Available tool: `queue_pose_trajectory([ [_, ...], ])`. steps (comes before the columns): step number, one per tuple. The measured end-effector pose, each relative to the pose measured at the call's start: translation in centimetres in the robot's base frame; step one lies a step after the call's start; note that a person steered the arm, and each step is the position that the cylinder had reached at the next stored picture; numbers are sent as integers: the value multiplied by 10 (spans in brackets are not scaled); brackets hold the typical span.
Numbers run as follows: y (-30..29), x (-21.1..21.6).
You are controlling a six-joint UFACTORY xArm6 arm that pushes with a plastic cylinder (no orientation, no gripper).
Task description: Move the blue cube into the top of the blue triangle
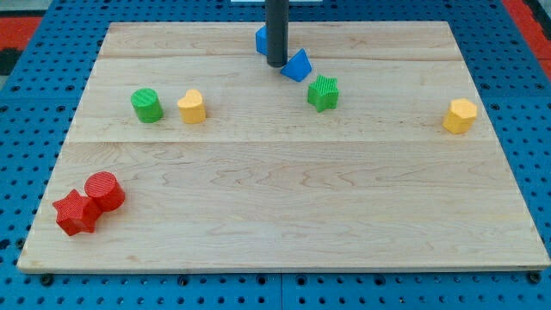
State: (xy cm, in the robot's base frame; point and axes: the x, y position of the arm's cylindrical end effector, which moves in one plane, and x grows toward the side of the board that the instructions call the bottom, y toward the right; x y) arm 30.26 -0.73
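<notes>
A single camera looks down at a slant on the wooden board point(284, 207) from beyond its bottom edge, facing the far edge — the board tapers toward the view's top. It stands back enough to take in all four edges, with blue pegboard point(26, 120) around them — the rod is cropped at the top.

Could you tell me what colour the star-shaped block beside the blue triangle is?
Green: the star shows clearly in the camera view, right of the blue triangle.
</notes>
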Motion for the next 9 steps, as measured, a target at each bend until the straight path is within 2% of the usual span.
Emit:
queue_pose_trajectory([
  [3, -4, 72],
  [4, -11, 69],
  [5, -27, 18],
  [6, -72, -27],
  [7, -40, -87],
  [8, 3, -84],
  [9, 3, -61],
])
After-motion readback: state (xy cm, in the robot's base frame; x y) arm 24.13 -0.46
